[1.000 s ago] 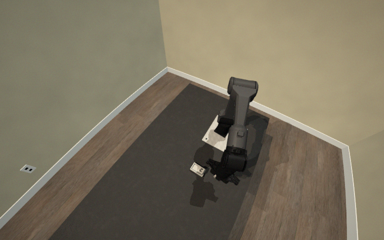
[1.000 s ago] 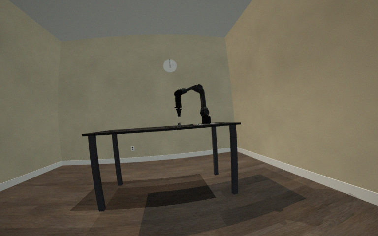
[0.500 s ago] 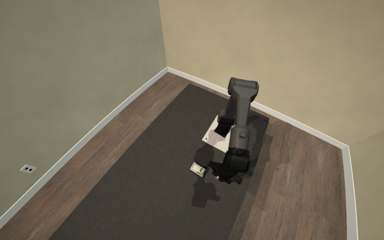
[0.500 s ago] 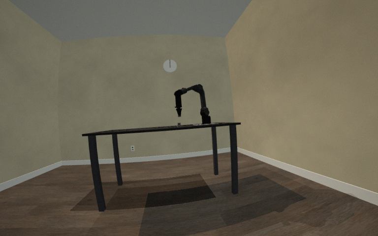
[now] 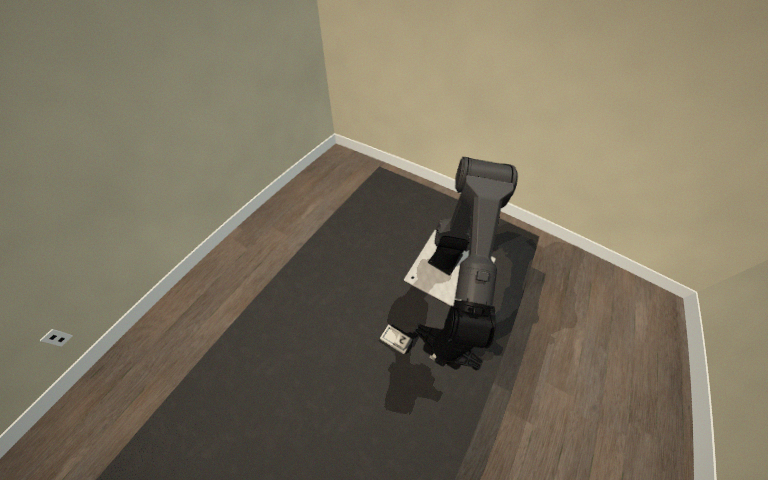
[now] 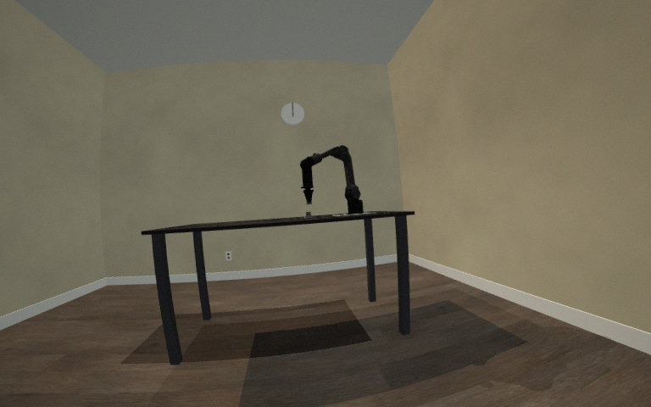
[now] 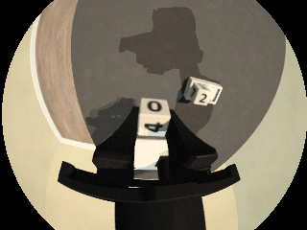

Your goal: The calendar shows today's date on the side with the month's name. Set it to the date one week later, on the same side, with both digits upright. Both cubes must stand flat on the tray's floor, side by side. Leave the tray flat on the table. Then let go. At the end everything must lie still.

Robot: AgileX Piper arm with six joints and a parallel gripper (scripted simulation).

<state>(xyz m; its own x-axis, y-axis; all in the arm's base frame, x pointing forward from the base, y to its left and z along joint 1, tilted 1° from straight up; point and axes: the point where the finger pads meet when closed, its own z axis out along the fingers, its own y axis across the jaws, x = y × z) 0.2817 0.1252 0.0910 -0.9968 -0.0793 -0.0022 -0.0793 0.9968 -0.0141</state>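
White number cube (image 7: 153,126) (image 5: 433,357) (image 6: 308,208) — gripped in the hand (image 7: 152,114) (image 5: 450,349) (image 6: 308,202), above the table (image 5: 317,339) (image 6: 269,221); other cube (image 7: 202,95) (image 5: 402,339) (image 6: 308,213) in tray (image 7: 217,91) (image 5: 388,338) (image 6: 308,216) — date unfinished.

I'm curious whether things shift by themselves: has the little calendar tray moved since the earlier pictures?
No, the tray sits just where it was, judged against the white plate.
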